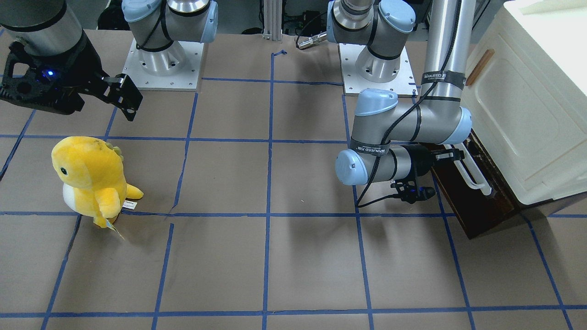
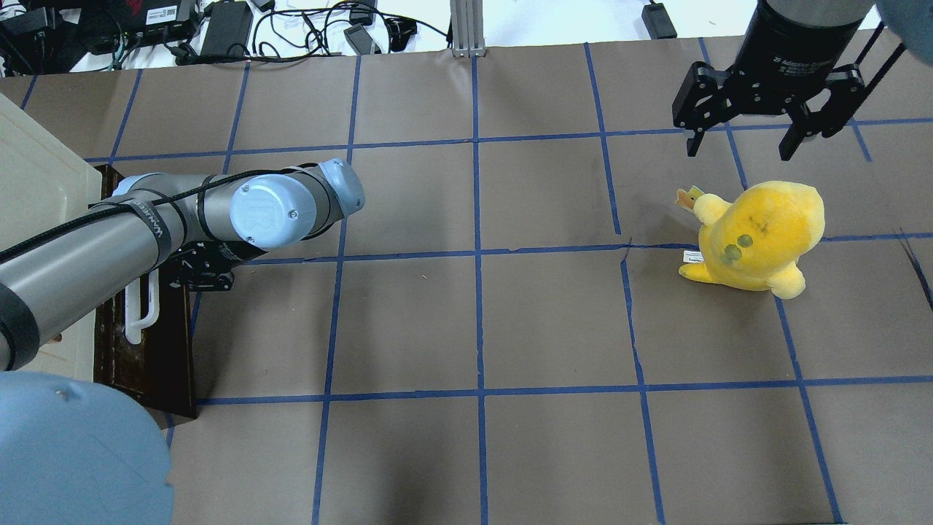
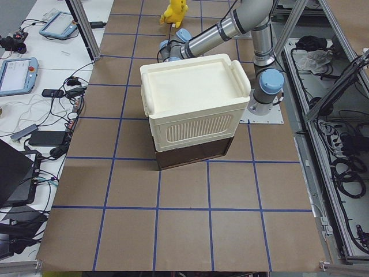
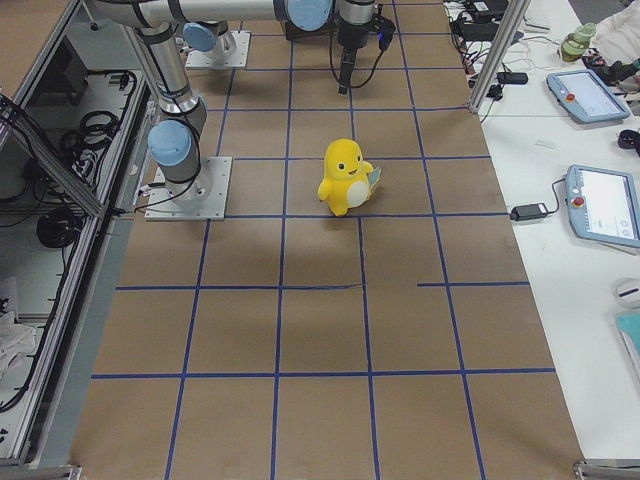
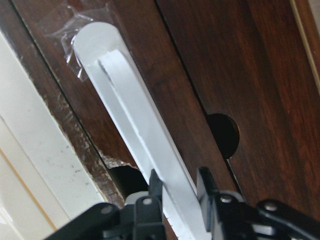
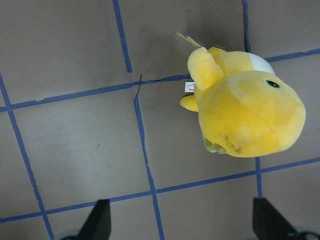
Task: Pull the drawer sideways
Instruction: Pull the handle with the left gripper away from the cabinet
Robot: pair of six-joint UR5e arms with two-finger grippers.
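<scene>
Brown paper with blue tape lines covers the table (image 1: 293, 183). In the front-facing view the dark drawer (image 1: 477, 206) sits at the right edge, under the cream cabinet (image 1: 527, 114). The left gripper (image 1: 456, 156) is at the drawer's white bar handle (image 1: 474, 176). At the upper left the right gripper (image 1: 126, 98) hangs above a yellow plush toy (image 1: 91, 181).

From overhead, the drawer (image 2: 146, 357) and handle (image 2: 142, 310) lie at the left edge beside the cabinet (image 2: 36, 197), with the left gripper (image 2: 197, 266) mostly hidden under its arm. At the upper right, the right gripper (image 2: 740, 149) has its jaws spread wide, well clear of the toy (image 2: 758, 237).

The left side view shows the drawer (image 3: 193, 153) as a dark band beneath the cabinet (image 3: 196, 109).

The right side view shows the toy (image 4: 345, 175) upright in the upper middle of the frame.

The left wrist view shows the left gripper (image 5: 179, 192) clamped on the handle (image 5: 135, 115), one of its fingers (image 5: 155, 187) pressed to each side of the bar.

The right wrist view shows the right gripper (image 6: 182, 225) with its jaws far apart and holding nothing, and the toy (image 6: 245, 115) at the upper right.
</scene>
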